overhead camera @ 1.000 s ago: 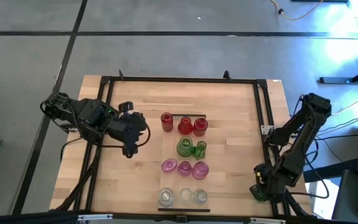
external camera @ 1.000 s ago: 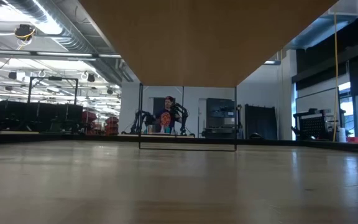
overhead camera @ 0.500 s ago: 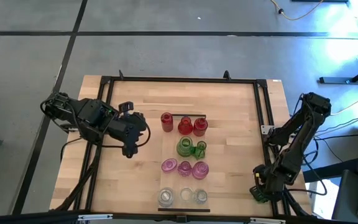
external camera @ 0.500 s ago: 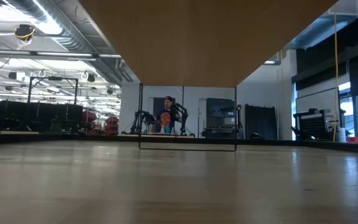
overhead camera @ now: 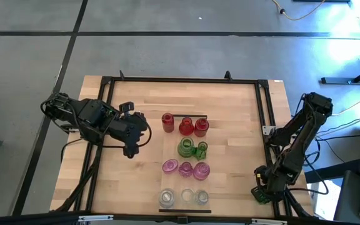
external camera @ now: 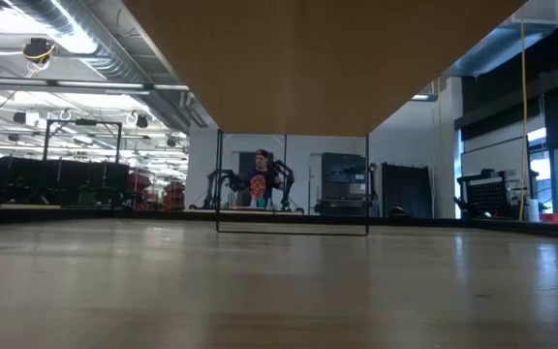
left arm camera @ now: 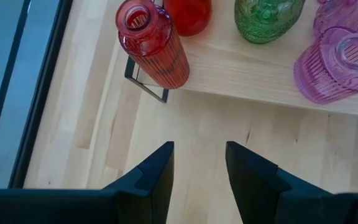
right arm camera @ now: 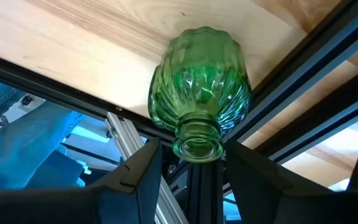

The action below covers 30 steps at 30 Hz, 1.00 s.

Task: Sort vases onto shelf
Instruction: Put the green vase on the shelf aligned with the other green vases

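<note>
While the left gripper (overhead camera: 130, 152) hangs with its fingers parted and nothing between them over bare tabletop (overhead camera: 230, 125) near the left edge, beside the shelf's (overhead camera: 175, 155) long side, the vases stand grouped by colour along that pale board. Three red vases (overhead camera: 185, 125) sit at the board's far end, one of them (left arm camera: 152, 43) right at the corner by the dark strip; next come two green ones (overhead camera: 191, 148), then three pink (overhead camera: 186, 168), then three clear (overhead camera: 184, 197) at the near end. None of the vases I can see into holds anything. Over at the table's near right corner, the right gripper (overhead camera: 259, 192) is down by the black frame rail (overhead camera: 268, 119), its fingers closed on the neck of a green vase (right arm camera: 199, 106), which it holds off the shelf and well apart from the others.
</note>
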### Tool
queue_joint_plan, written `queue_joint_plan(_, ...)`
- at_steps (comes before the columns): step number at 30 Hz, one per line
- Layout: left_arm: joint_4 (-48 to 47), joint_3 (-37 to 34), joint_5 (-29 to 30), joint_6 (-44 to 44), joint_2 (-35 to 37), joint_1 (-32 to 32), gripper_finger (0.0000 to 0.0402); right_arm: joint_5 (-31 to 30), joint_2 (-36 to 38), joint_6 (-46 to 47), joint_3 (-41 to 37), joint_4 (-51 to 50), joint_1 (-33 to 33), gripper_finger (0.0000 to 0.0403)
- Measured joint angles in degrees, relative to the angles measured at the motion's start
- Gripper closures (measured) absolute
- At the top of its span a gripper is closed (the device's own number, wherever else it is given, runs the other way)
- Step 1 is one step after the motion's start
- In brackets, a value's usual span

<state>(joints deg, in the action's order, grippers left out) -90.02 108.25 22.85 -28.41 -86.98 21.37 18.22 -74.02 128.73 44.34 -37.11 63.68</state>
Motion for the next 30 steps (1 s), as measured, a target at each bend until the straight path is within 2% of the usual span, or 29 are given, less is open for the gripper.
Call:
queue_joint_plan(16,0.01,0.0,0.0,-1.17,0.01,0.02,0.0263,-0.08,-0.11,-0.34,-0.85,0.08,-0.34,0.024)
queue_joint_plan(19,0.0,0.0,0.0,-1.17,0.0,0.02,0.0263,0.02,-0.16,-0.47,-1.01,1.37,-1.18,0.0265)
queue_joint_plan(25,0.02,0.0,0.17,-1.17,0.0,0.17,0.0263,-1.87,-0.94,-1.13,-0.96,5.38,-1.93,0.0343)
queue_joint_plan(30,0.0,0.02,0.17,-1.15,0.0,0.17,0.0263,-4.69,-0.85,-1.5,-0.83,5.03,-4.35,0.0348)
